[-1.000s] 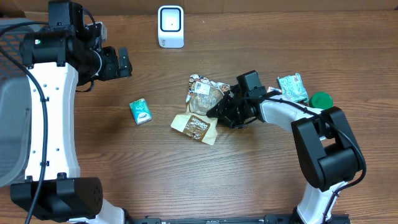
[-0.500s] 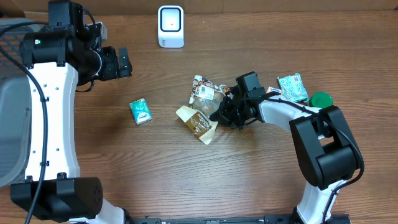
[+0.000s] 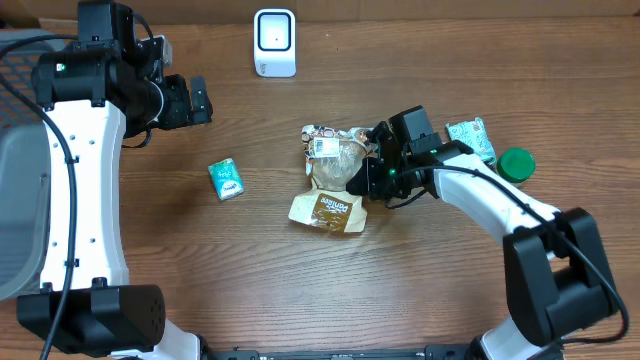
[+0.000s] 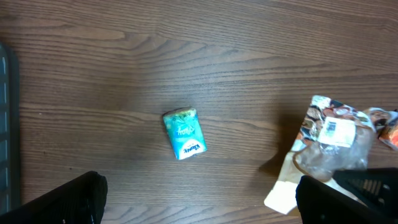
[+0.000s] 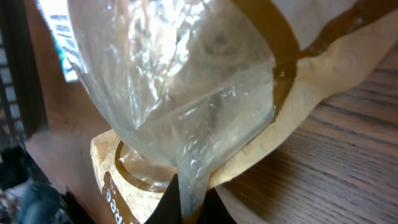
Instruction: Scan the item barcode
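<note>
The item is a clear plastic bag [image 3: 335,158] with a printed top and a white barcode label [image 3: 322,146], held just off the table, mid-table. One end of it is tan. My right gripper [image 3: 368,178] is at the bag's right side. In the right wrist view, the right gripper [image 5: 189,202] is shut on a fold of the clear bag [image 5: 186,93], with the bag's tan end beside it. The white scanner [image 3: 274,42] stands at the back edge. My left gripper [image 3: 198,100] hangs open at the upper left. The left wrist view shows the left gripper [image 4: 199,202] with nothing between its fingers.
A teal tissue pack [image 3: 226,179] lies left of the bag and shows in the left wrist view as the same tissue pack [image 4: 184,133]. A green patterned packet [image 3: 471,141] and a green lid [image 3: 516,163] sit at the right. A grey bin [image 3: 15,200] stands at the left edge.
The right gripper has shut on the clear bag and drawn up and to the right. The bag's tan end has shifted right and turned. The left arm has stayed still.
</note>
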Robot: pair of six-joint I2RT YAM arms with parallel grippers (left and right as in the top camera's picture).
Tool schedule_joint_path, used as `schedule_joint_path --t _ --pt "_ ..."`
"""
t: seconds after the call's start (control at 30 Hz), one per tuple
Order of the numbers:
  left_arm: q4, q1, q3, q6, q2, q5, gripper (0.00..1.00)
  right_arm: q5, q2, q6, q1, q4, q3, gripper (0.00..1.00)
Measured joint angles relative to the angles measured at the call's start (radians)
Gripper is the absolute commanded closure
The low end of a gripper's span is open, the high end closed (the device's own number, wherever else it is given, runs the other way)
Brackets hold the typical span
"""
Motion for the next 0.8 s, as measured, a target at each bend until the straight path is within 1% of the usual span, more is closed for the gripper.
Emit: schedule_joint_path --t 0.13,0.23,0.53,0.8 --pt "0.000 0.000 0.000 0.000 0.000 0.000 0.01 -0.005 -0.024 -0.090 0.000 -0.032 0.000 0.96" --pt "0.000 0.000 0.000 0.000 0.000 0.000 0.01 -0.011 -0.025 -0.132 0.000 -0.042 0.000 0.96" --pt "0.000 0.000 0.000 0.000 0.000 0.000 0.01 -0.032 -0.048 -0.185 0.000 -0.050 0.000 0.96" --pt "0.000 0.000 0.000 0.000 0.000 0.000 0.00 -0.047 -0.224 -0.195 0.000 -0.106 0.000 0.96"
